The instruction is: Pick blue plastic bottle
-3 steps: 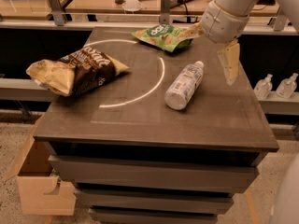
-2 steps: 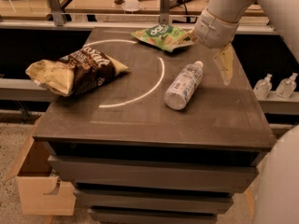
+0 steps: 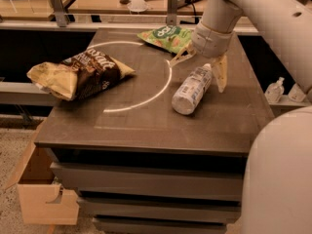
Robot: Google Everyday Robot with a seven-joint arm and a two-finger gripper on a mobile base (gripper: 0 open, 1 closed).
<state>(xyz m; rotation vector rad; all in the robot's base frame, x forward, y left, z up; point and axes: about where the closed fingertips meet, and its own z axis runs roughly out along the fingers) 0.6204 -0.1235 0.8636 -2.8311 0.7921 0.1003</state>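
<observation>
**A:** There it went! The hand (image 3: pixel 196 77) slid in from the right side of the counter (image 3: pixel 146 126) and finished over the cap end of the blue plastic bottle (image 3: pixel 191 90). A second before, it hung off to the bottle's right.

**B:** And the bottle itself?

**A:** It hadn't budged. It lay on its side, right of centre, cap pointing toward the back and base toward the front, just outside the white arc (image 3: pixel 146 97).

**B:** Was the hand gripping yet?

**A:** No. Its fingers (image 3: pixel 220 74) were spread wide with nothing held, one on each side of the neck. The left one reached toward the green snack bag (image 3: pixel 165 37) and the right one pointed down beside the cap.

**B:** So what did that do for the pick?

**A:** I'd call it the approach turning into a straddle. What looked left was to settle lower, close and lift. The grip sat near the cap and not mid-body, so the round bottle could have rolled or tipped. The brown chip bag (image 3: pixel 78 74) was well clear.
</observation>
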